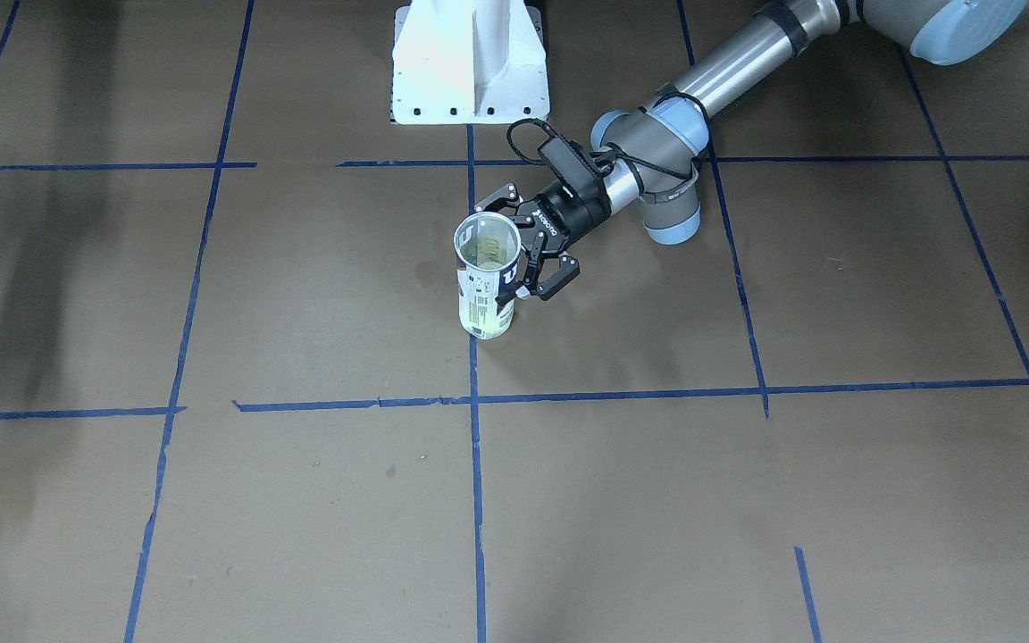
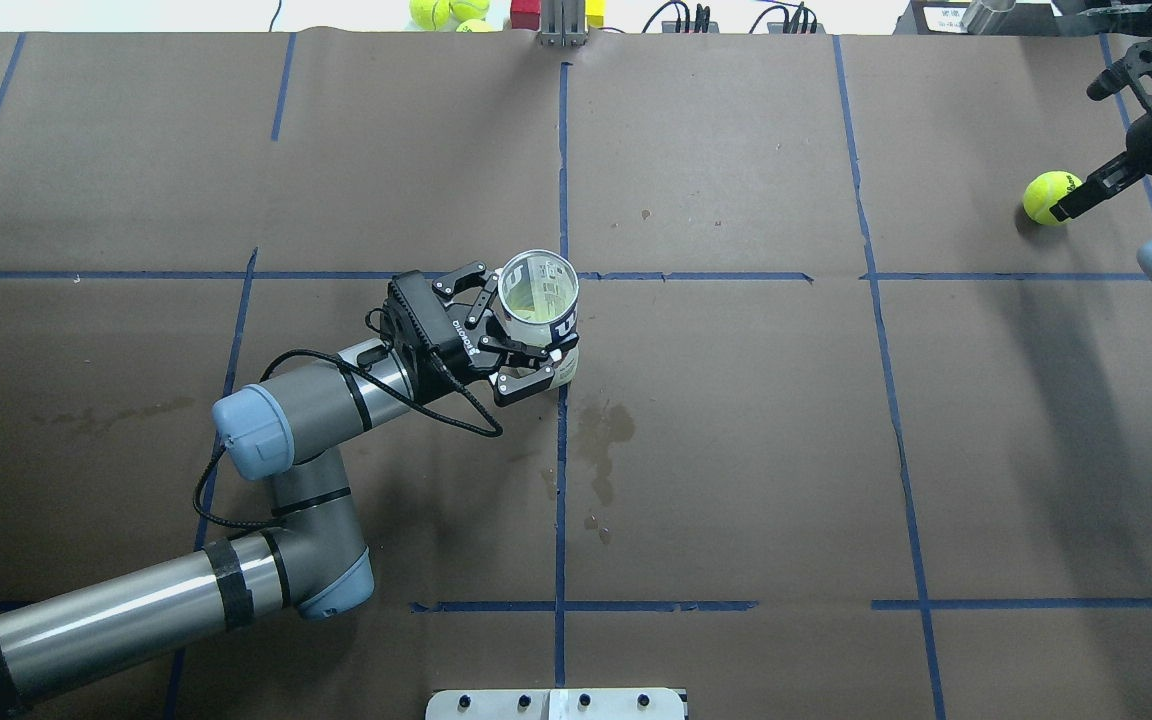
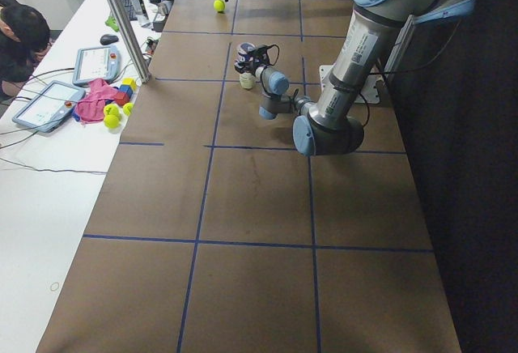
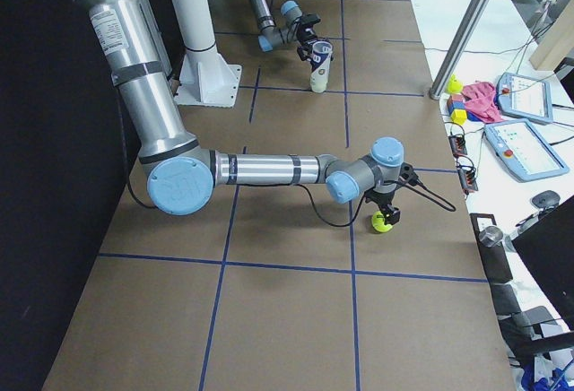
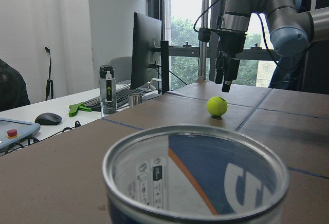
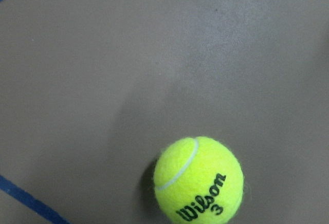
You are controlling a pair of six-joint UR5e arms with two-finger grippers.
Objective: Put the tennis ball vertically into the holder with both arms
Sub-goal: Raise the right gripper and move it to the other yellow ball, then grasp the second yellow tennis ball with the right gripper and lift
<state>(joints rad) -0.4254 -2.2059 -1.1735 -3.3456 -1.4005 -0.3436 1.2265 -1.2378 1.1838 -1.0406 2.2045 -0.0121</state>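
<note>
Clear, thin plastic makes the holder light and a little flexible, so expect it to tip or dent easily. A firm but gentle hold on the wall below the rim should suit it. It stands upright, mouth up, near the middle of the table. As far as the overhead view shows, the left jaws pinch it from both sides, high on the wall.

The ball lies well apart from it, toward the table's far right edge. Its felt should grip well and give slightly, so take it across the middle. The right jaws hang just above it, spread wide and not touching it.

You get that spread from the overhead view. The left wrist view sees those jaws edge-on, so the gap is hidden there, but it does show you the clearance above the ball. The right wrist view shows only the ball with its black print, and no jaws. The front view cuts the ball off at its left edge, yet it gives you the holder's full height and label.
</note>
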